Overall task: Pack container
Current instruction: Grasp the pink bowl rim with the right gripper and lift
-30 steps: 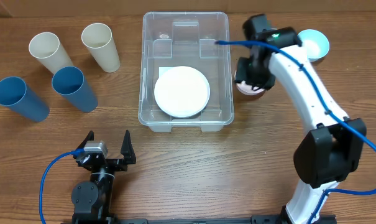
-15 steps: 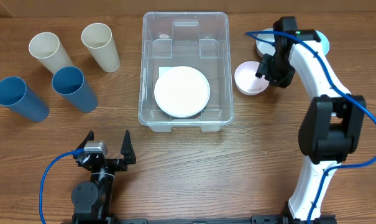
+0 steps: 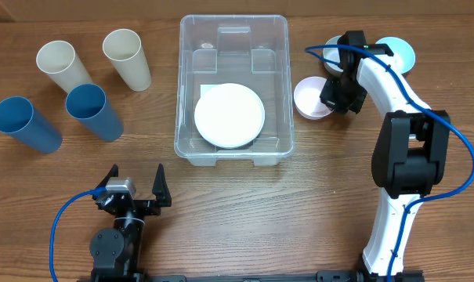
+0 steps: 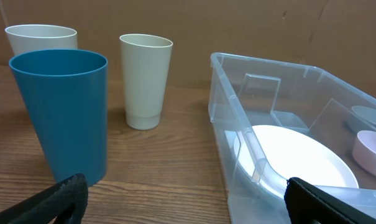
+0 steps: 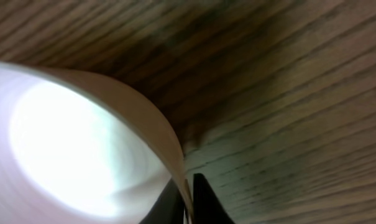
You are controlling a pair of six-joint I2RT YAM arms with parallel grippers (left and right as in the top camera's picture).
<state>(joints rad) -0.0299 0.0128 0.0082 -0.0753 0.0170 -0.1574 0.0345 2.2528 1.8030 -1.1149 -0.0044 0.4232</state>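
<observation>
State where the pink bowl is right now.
In the overhead view the pink bowl is just right of the container, between it and the right gripper, which pinches the bowl's rim; a light blue bowl lies farther right.

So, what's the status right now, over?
Right hand shut on pink bowl rim, just right of container. Left hand open, empty. Container holds one white plate. Nothing between bowl and container.

On the worktop [image 3: 237, 211] the container [image 3: 181, 94] sits top centre of the frame, a plate [image 3: 229, 116] in it. Four cups [image 3: 94, 111] stand upper left. Just right of the container lies a bowl [image 3: 309, 98], the right end effector [image 3: 331, 95] on its right rim; a second bowl [image 3: 399, 53] lies farther upper right
</observation>
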